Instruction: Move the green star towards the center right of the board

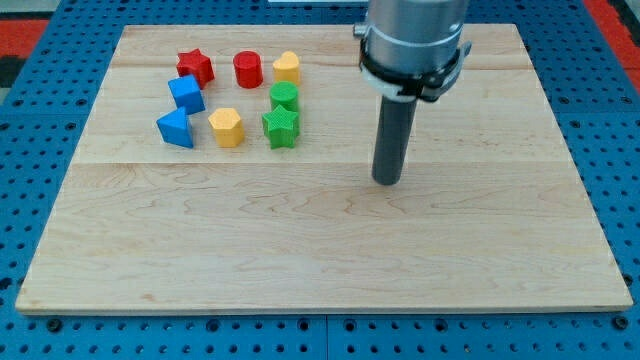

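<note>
I see the wooden board (330, 260) carrying eight blocks bunched near its top-left corner: red star (195, 67), red cylinder (248, 70), yellow block (287, 67), two blue blocks (186, 94) (175, 128), yellow block (227, 127), green block (285, 97), green star (281, 127). My tip (387, 181) rests nearer the right edge.

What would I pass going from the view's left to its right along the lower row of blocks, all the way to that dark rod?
Blue block → yellow block → green star → my tip, which stands apart to the star's right and slightly lower in the view.
</note>
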`<action>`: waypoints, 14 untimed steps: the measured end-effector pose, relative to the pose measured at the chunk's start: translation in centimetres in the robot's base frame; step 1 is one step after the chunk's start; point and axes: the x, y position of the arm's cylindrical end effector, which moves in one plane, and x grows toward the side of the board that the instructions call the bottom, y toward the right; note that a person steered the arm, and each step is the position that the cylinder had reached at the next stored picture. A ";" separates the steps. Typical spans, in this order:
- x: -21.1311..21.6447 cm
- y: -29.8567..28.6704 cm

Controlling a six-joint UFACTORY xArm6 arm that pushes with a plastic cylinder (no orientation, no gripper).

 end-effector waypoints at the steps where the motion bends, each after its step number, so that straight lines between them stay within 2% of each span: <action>1: 1.0 -5.8; 2: 0.9 -13.6; 4: -2.5 -25.0; 5: -4.7 -28.8; 6: -6.1 -29.7; 8: -11.3 -27.4; 10: -11.5 -11.2; 11: -10.8 -9.5; 13: -9.7 -13.7; 14: -6.7 -11.8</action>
